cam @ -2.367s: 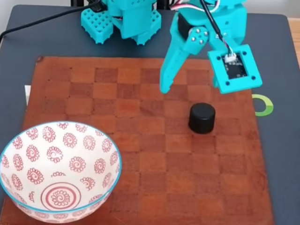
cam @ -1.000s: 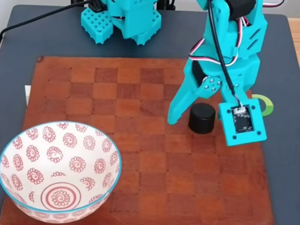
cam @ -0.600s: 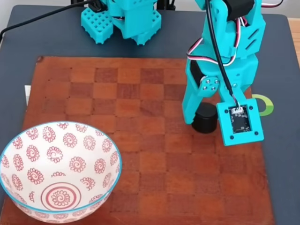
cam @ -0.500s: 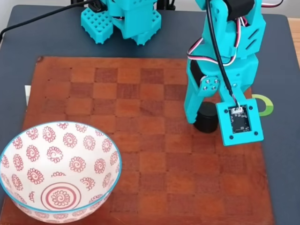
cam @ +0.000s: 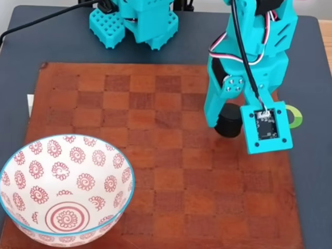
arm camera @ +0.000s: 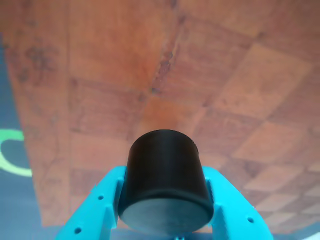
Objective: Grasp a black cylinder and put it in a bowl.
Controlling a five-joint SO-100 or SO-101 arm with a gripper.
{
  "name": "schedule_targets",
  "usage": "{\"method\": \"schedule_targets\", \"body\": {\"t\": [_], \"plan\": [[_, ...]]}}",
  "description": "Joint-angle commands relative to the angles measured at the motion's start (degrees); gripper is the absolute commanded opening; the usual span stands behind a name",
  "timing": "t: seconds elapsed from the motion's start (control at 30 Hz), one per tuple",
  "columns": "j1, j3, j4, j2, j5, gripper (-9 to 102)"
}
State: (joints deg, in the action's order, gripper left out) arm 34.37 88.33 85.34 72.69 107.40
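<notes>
The black cylinder [cam: 227, 123] is small, short and matte. It sits between the teal fingers of my gripper [cam: 226, 127], over the right part of the brown checkered board [cam: 155, 171]. In the wrist view the black cylinder [arm camera: 165, 175] fills the lower middle, with a teal finger pressed against each side, and my gripper [arm camera: 164, 176] is shut on it. The bowl [cam: 36, 168] is white with red spiral flowers and a light blue rim. It stands at the board's front left corner, far to the left of the gripper.
The board lies on a dark grey table [cam: 311, 171]. A green ring mark [cam: 295, 116] lies just right of the gripper, and the same green ring mark [arm camera: 12, 160] appears in the wrist view. The arm's teal base [cam: 135, 21] stands at the back.
The gripper came down around the cylinder and closed on it. Since half a second ago it has risen slightly with the cylinder. The bowl has not moved.
</notes>
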Motion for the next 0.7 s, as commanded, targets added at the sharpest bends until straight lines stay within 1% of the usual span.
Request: {"method": "schedule_targets", "body": {"t": [0.0, 0.1, 0.3, 0.67], "plan": [[-1.23, -5.71, 4.22, 0.88, 0.35, 13], [-2.46, -9.14, 7.03, 0.88, 0.35, 13], [-7.38, -13.01, 7.29, 0.88, -1.41, 13], [-18.28, -20.48, 7.29, 0.88, -12.92, 13]]}}
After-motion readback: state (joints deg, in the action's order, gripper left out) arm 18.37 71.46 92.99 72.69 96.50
